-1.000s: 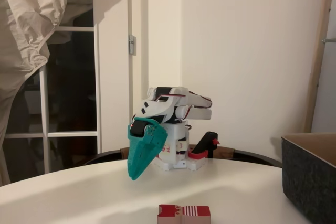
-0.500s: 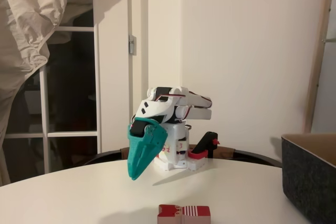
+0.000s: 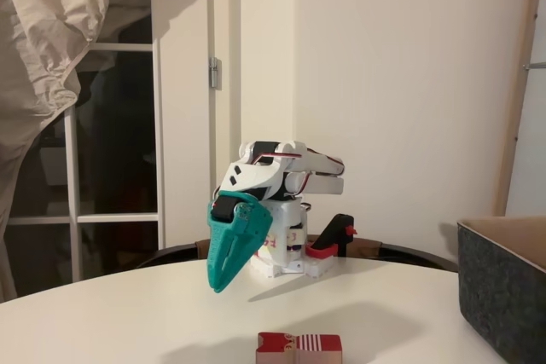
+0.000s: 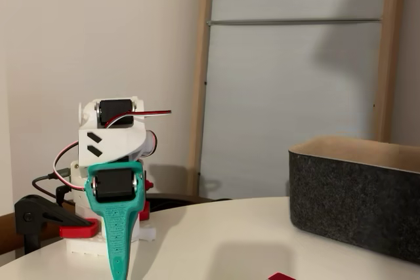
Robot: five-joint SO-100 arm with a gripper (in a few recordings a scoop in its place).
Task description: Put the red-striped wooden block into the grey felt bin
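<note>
On the white table (image 3: 128,321), near its front edge, lay the red-striped wooden block (image 3: 299,348), flat, well apart from the folded arm behind it and from the grey felt bin (image 3: 503,291) at the right. Peeked in as a red corner (image 4: 281,276) at the bottom of the other fixed view, with the bin (image 4: 354,201) behind and to its right. Looked stiff, light and sturdy: small, low, hard-edged wood, probably a little slick on its painted faces, unlikely to deform or break. Best taken across its narrow width, over the middle where solid red meets stripes, fingers coming straight down on the two long sides. Hung nose-down above the table, the teal gripper (image 3: 223,274), also seen edge-on (image 4: 119,254); appeared clenched to a single point with nothing in it, though a hairline gap could not be ruled out. Compared with the pictures a moment before, almost nothing changed: gripper tilted perhaps a shade, block and bin unmoved.
</note>
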